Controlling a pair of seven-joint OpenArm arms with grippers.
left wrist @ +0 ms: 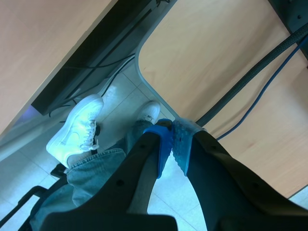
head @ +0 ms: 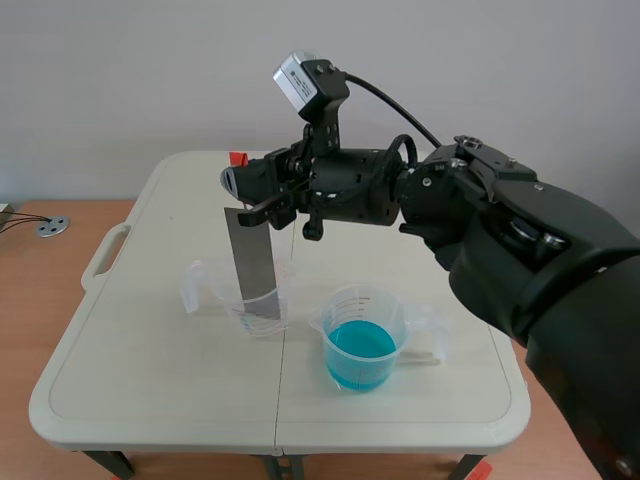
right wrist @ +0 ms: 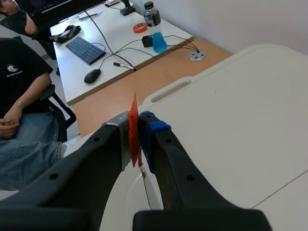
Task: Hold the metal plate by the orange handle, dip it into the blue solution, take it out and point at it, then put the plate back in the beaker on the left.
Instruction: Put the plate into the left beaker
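A grey metal plate (head: 252,255) hangs upright with its lower end inside the clear left beaker (head: 262,312). My right gripper (head: 246,196) holds the plate's top from the side. In the right wrist view the right gripper (right wrist: 137,118) is shut on the thin orange handle (right wrist: 133,132), with the beaker's clear rim (right wrist: 144,199) faintly visible below. The beaker of blue solution (head: 362,345) stands to the plate's right, apart from it. My left gripper (left wrist: 172,140) is shut on nothing, away from the table and aimed at the floor; the scene view does not show it.
The white folding table (head: 150,380) has a carry handle (head: 105,250) at its left edge. Beyond the table, a seated person (right wrist: 19,96) and a desk with a keyboard (right wrist: 85,49) and bottle (right wrist: 154,26). Under my left gripper are shoes (left wrist: 77,130) and a wooden desk edge.
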